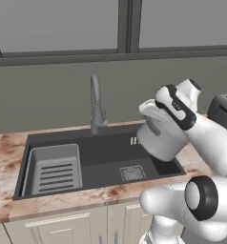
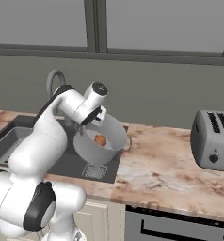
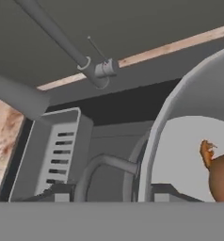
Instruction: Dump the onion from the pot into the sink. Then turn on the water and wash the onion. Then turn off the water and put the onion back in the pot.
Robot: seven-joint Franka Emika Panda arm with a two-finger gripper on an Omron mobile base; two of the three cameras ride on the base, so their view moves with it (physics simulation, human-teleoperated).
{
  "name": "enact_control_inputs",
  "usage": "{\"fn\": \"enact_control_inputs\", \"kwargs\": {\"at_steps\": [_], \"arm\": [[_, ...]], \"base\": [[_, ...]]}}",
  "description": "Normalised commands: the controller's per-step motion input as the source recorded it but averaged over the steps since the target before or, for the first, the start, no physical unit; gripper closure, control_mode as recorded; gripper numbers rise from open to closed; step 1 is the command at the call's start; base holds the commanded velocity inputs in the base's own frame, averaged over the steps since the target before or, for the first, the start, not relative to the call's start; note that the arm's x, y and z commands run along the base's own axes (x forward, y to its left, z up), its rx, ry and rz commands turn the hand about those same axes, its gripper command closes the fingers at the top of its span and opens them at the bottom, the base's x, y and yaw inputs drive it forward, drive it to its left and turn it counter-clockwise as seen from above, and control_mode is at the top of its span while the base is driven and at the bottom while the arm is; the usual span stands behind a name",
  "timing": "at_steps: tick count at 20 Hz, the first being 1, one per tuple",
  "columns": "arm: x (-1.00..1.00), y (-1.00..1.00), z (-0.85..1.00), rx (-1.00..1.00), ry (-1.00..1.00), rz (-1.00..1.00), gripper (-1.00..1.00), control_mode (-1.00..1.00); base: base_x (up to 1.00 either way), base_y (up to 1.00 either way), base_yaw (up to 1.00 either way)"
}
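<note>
The pale grey pot (image 1: 163,138) hangs tilted in the air over the right end of the dark sink (image 1: 106,155), its mouth turned to the right. My gripper (image 1: 157,113) is shut on the pot's rim by the side handle. The orange-brown onion (image 2: 100,140) lies inside the pot (image 2: 92,151) against its lower wall. In the hand view the pot's rim (image 3: 177,106) curves up the right side, the onion (image 3: 222,176) sits inside it, and the handle loop (image 3: 102,164) lies between my fingertips (image 3: 60,193).
A light grey slotted rack (image 1: 56,169) fills the sink's left part, and a square drain grate (image 1: 132,173) lies below the pot. The tall faucet (image 1: 95,105) stands behind the basin. A toaster (image 2: 212,139) sits on the marble counter (image 2: 165,174) to the right.
</note>
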Motion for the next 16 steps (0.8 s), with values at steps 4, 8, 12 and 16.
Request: {"fn": "enact_control_inputs", "kwargs": {"at_steps": [4, 8, 12, 16], "arm": [[0.73, 0.23, 0.12, 0.32, -0.01, 0.0, 1.0, -1.0], [0.64, 0.1, 0.21, 0.27, -0.04, 0.0, 1.0, -1.0], [0.48, 0.0, 0.2, 0.21, -0.06, 0.0, 1.0, -1.0], [0.34, 0.0, 0.09, 0.24, -0.04, 0.0, 1.0, -1.0]], "base": [[0.0, 0.0, 0.0], [0.0, 0.0, 0.0], [0.0, 0.0, 0.0], [0.0, 0.0, 0.0]]}}
